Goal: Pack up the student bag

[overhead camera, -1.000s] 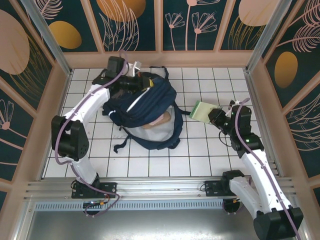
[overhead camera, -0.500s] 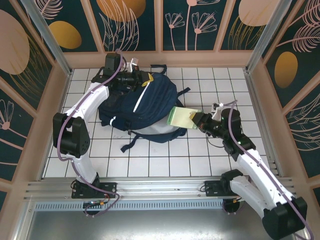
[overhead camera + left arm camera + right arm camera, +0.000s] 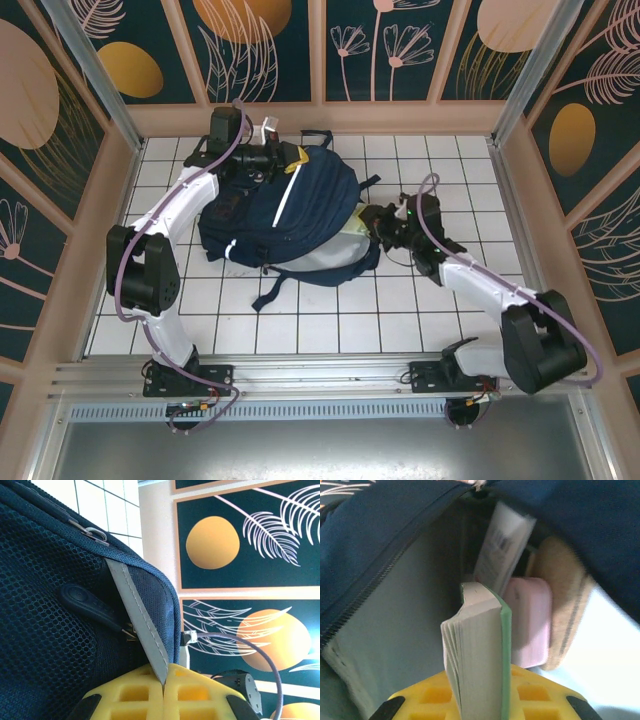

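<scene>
Green book point(image 3: 480, 655), clamped in right jaws, has moved from frame right into student bag point(image 3: 290, 215) mouth; left jaws pinch reflective stripe point(image 3: 137, 615), holding bag up.

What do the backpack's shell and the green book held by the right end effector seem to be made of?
The student bag looks like woven navy synthetic fabric, matte, with a mesh panel whose honeycomb holes show. Its grey stripe, stitched along its length, seems reflective tape. The book is paper, its stacked page edges visible, in a smooth green cover, perhaps coated card.
</scene>
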Controlling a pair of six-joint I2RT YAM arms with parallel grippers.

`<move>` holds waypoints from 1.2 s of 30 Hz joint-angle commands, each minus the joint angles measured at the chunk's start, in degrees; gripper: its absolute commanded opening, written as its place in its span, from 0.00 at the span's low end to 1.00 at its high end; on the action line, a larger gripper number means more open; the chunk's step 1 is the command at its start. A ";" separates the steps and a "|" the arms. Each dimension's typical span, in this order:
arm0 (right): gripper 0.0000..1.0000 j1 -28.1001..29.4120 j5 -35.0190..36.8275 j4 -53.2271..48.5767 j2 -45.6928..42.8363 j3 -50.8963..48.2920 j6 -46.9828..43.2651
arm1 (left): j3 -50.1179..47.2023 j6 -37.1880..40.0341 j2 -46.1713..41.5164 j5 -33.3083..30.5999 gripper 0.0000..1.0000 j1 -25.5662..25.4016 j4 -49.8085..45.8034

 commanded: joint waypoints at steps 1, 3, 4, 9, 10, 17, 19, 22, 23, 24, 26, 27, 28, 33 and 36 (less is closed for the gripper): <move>0.00 2.78 2.61 3.88 2.71 7.03 1.64 | 1.14 0.28 -3.44 4.72 0.00 -0.17 8.80; 0.00 4.20 3.49 2.22 6.44 10.16 1.54 | 1.23 0.19 -3.44 4.81 0.00 -0.13 9.14; 0.00 4.84 3.85 1.30 8.86 12.04 1.86 | 1.34 0.13 -3.35 4.81 0.00 -0.19 9.23; 0.00 7.44 9.10 1.87 19.25 18.19 6.33 | 1.38 -0.93 -2.71 5.25 0.00 -0.14 10.81; 0.00 7.91 10.42 1.51 21.45 19.78 7.73 | 1.30 -1.14 -2.71 5.25 0.00 -0.13 11.13; 0.15 10.54 11.64 10.01 35.09 28.84 10.41 | 1.25 -3.59 -2.19 5.97 0.00 -0.14 13.96; 0.28 10.72 11.16 9.16 38.29 31.54 9.19 | 1.62 -3.68 -2.00 5.97 0.00 -0.17 13.90; 0.43 10.58 9.82 11.28 39.94 30.77 9.76 | 1.96 -3.58 -1.75 5.73 0.00 -0.04 13.54; 0.46 10.51 10.15 11.24 39.62 30.20 9.28 | 1.94 -3.59 -1.74 5.60 0.00 0.13 13.46; 0.50 10.52 10.42 10.10 39.04 30.14 8.37 | 1.87 -3.50 -1.74 5.46 0.00 0.15 13.30; 0.56 10.45 10.45 8.55 37.76 30.24 5.70 | 1.72 -3.51 -1.83 5.03 0.00 0.53 13.06; 0.60 10.45 10.66 7.26 36.87 30.27 4.05 | 1.82 -3.51 -1.87 4.91 0.00 0.63 12.93; 0.65 10.56 10.94 6.14 35.71 30.04 2.64 | 1.80 -3.51 -1.78 4.74 0.00 0.85 12.76; 0.81 10.16 10.54 7.52 29.42 25.05 -1.87 | 1.91 -3.91 -2.10 4.02 0.00 2.15 12.83; 0.85 9.62 9.31 9.78 26.46 20.83 -2.03 | 1.99 -4.28 -2.44 3.93 0.00 2.67 13.08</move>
